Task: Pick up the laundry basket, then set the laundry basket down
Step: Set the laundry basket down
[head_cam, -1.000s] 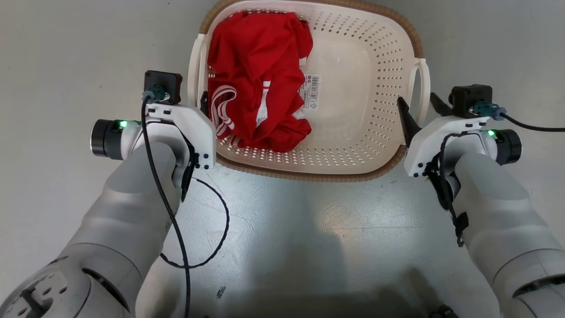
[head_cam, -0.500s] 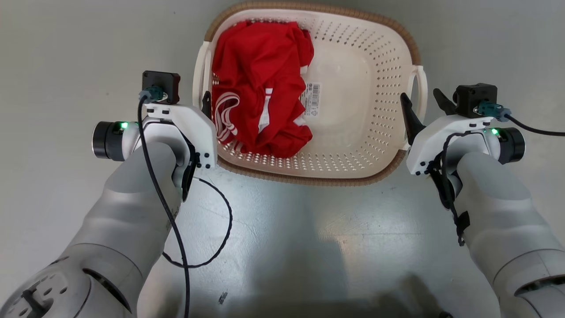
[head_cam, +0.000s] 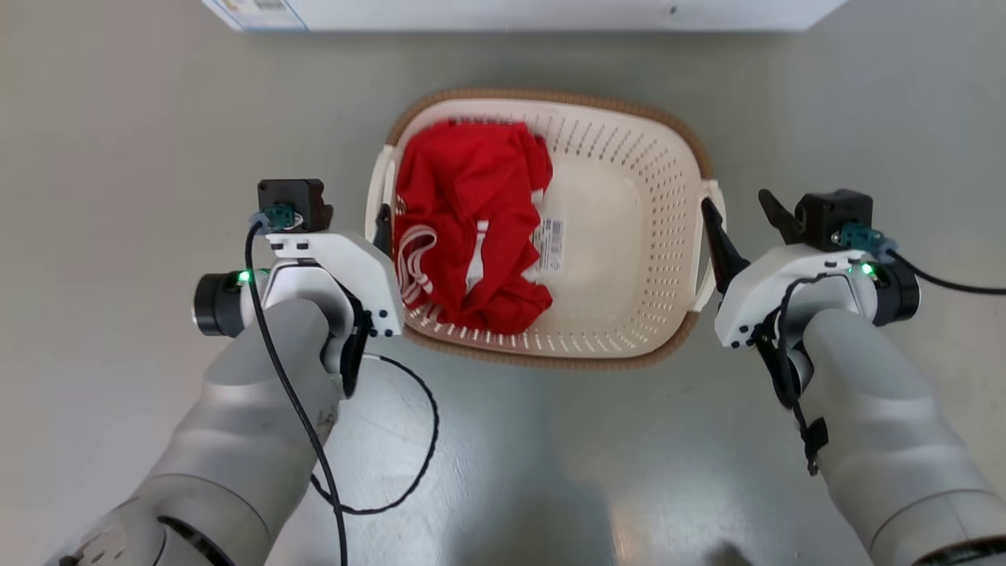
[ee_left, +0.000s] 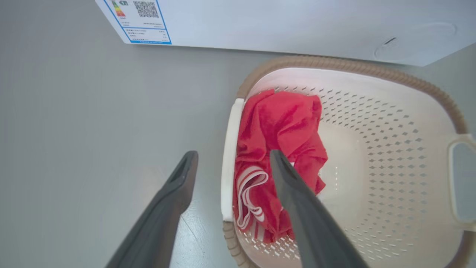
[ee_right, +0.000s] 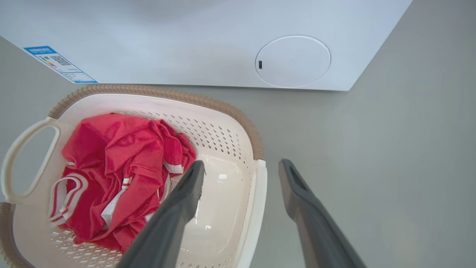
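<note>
The cream laundry basket point(head_cam: 621, 157) with its brown rim stands on the grey floor, holding a crumpled red garment point(head_cam: 471, 228) and showing a barcode sticker point(head_cam: 548, 245). My left gripper point(head_cam: 369, 224) is open, and its fingers straddle the basket's left loop handle point(ee_left: 228, 160) from above. In the left wrist view the left gripper point(ee_left: 233, 158) has one finger outside the basket point(ee_left: 390, 130) and one over the garment point(ee_left: 282, 126). My right gripper point(head_cam: 736, 203) is open astride the right handle point(ee_right: 256, 208). The right gripper point(ee_right: 241, 165) holds nothing.
A white washer point(head_cam: 511, 12) stands just beyond the basket, with an energy label point(ee_left: 143, 20) and a round cover point(ee_right: 292, 61) on its front. Bare grey floor point(head_cam: 118, 157) lies on both sides. A black cable point(head_cam: 416, 440) loops off my left arm.
The head camera has risen: the basket looks smaller and lower in the picture, and the washer's edge has come in at the top. Both grippers stay open over the handles, higher above them.
</note>
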### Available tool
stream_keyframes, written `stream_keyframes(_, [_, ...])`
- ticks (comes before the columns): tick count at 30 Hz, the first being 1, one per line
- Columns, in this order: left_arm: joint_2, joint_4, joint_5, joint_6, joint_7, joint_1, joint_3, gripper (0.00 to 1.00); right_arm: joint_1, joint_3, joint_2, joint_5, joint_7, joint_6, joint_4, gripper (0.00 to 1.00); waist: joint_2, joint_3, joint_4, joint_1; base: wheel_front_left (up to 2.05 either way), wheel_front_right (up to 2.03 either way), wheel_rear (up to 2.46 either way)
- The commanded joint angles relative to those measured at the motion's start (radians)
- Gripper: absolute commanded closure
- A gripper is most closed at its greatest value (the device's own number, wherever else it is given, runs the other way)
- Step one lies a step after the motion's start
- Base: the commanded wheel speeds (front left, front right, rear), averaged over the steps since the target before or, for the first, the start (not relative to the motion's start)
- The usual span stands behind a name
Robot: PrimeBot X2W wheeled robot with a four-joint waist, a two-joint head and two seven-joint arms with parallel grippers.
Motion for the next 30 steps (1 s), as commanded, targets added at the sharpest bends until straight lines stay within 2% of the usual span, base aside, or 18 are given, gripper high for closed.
stream_keyframes(1, [0.023, -0.018, 0.004, 0.001, -0.013, 0.017, 0.024, 0.0, 0.045, 0.01, 0.017, -0.012, -0.014, 0.004, -0.022, 0.0, 0.0, -0.041, 0.005, 0.0, 0.0, 0.0, 0.0])
stream_keyframes(6, [0.04, -0.103, 0.051, 0.011, -0.013, 0.083, 0.096, 0.0, 0.105, -0.035, 0.017, -0.051, -0.014, 0.004, -0.089, 0.0, 0.0, -0.13, 0.014, 0.0, 0.0, 0.0, 0.0])
stream_keyframes(13, [0.065, -0.261, 0.176, 0.024, -0.014, 0.216, 0.25, 0.0, 0.223, -0.115, 0.017, -0.117, -0.014, 0.004, -0.206, 0.0, 0.0, -0.272, 0.029, 0.0, 0.0, 0.0, 0.0])
stream_keyframes(21, [0.077, -0.395, 0.31, 0.006, -0.014, 0.357, 0.395, 0.0, 0.345, -0.158, 0.017, -0.153, -0.014, 0.004, -0.373, 0.0, 0.0, -0.391, 0.037, 0.0, 0.0, 0.0, 0.0])
stream_keyframes(30, [0.087, -0.517, 0.42, -0.019, -0.014, 0.524, 0.534, 0.0, 0.482, -0.152, 0.017, -0.163, -0.014, 0.004, -0.529, 0.0, 0.0, -0.514, 0.037, 0.0, 0.0, 0.0, 0.0])
